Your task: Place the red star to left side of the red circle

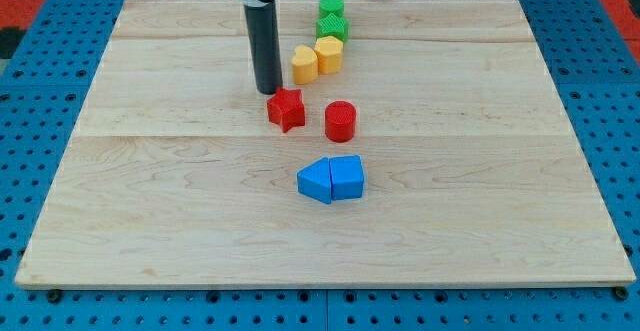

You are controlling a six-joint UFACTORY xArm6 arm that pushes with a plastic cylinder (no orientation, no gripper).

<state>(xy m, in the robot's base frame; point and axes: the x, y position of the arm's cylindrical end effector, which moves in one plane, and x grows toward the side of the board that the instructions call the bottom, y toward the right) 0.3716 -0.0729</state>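
The red star (286, 109) lies near the board's middle, just to the view's left of the red circle (340, 121), with a small gap between them. My tip (267, 92) is at the star's upper left edge, touching or almost touching it. The dark rod rises from there to the view's top.
Two yellow blocks (305, 64) (329, 54) sit above the red pair, towards the view's top. Two green blocks (331, 6) (332, 26) lie beyond them near the top edge. Two blue blocks (315, 181) (347, 177) sit touching below the red circle. The wooden board (150, 221) rests on a blue pegboard.
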